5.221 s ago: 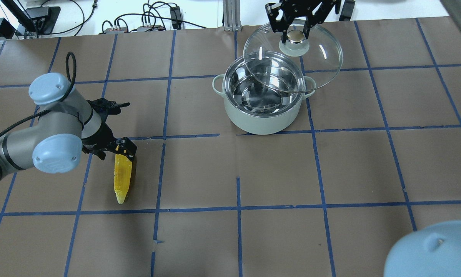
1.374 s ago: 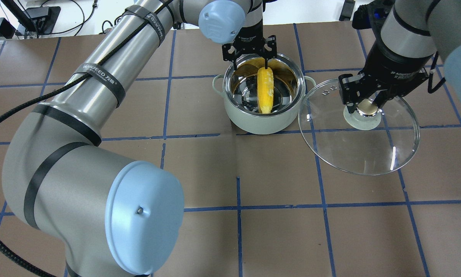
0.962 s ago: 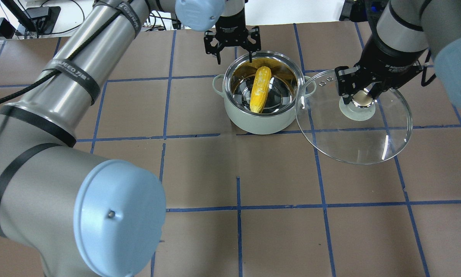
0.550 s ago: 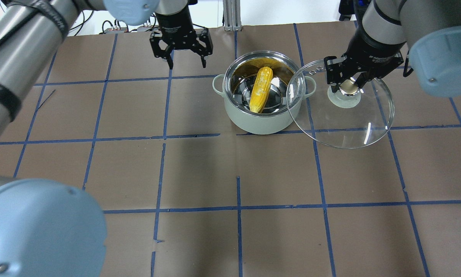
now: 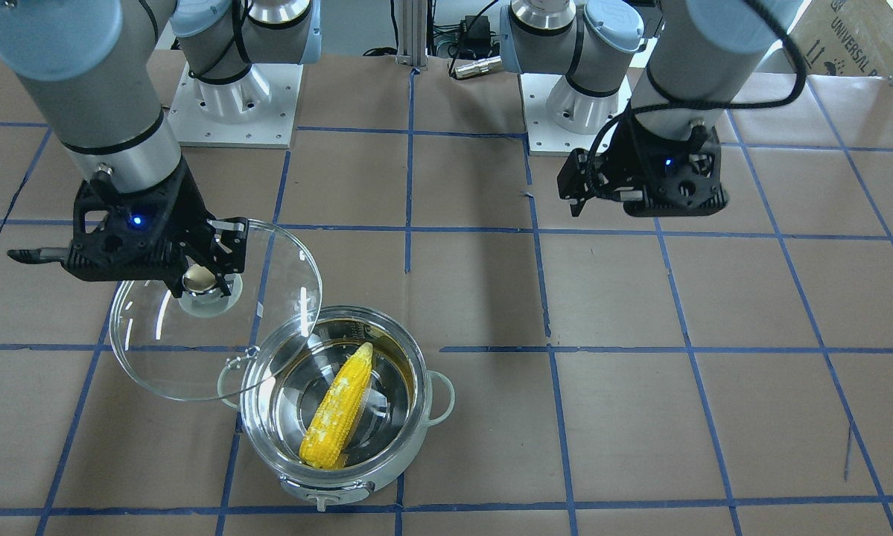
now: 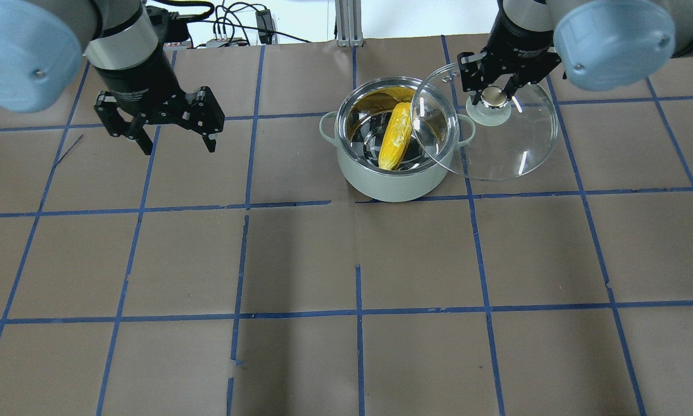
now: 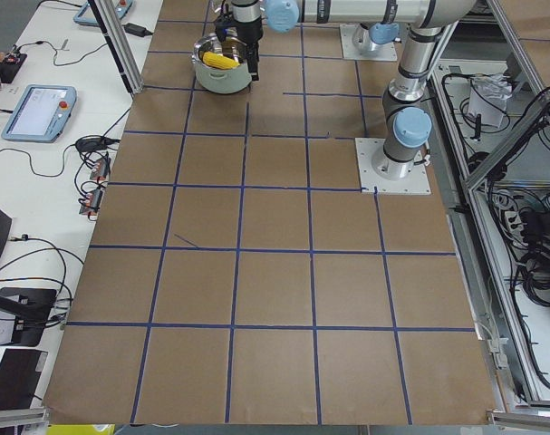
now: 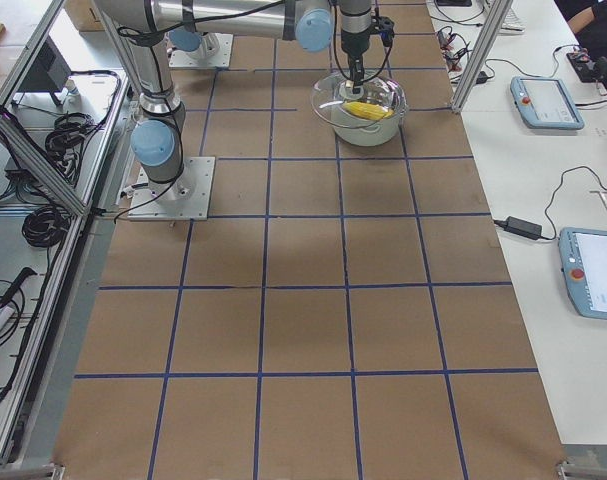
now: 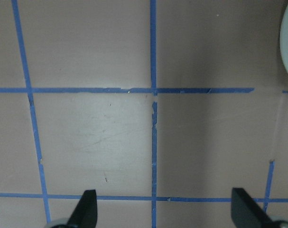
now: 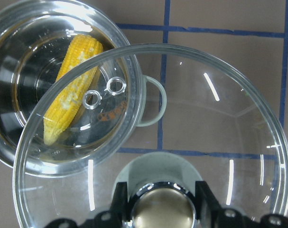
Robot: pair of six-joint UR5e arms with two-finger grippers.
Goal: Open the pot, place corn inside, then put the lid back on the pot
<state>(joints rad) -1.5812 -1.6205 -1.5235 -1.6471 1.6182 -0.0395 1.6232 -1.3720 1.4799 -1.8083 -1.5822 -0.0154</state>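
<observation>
Overhead exterior.
- Right gripper (image 6: 495, 95): jaws closed on the knob (image 6: 488, 114) of the lid (image 6: 514, 144), which hangs beneath them. Half a second ago the lid barely overlapped the pot; now its near edge covers part of the opening.
- Pot (image 6: 389, 185): beside and below the right jaws, uncovered over most of its mouth, standing where it stood before.
- Corn (image 6: 395, 136): lying inside the pot, unchanged, off to the side of the right jaws.
- Left gripper (image 6: 178, 144): jaws spread wide, holding nothing. It has moved away from the pot's rim and is now well apart from it, over the table (image 6: 415, 260).

Exterior front-facing.
- Lid held tilted, its lower rim over the pot's edge. The corn's pointed end is toward the robot.

Exterior left, exterior right.
- Pot and corn small and far. Jaw state cannot be told.

Left wrist-mounted.
- Fingertips (image 9: 89, 209) wide apart, with only taped paper between them.

Right wrist-mounted.
- Fingers flank the knob. The corn is seen through the glass ahead of the jaws, under the two vent holes (image 10: 104, 92).
</observation>
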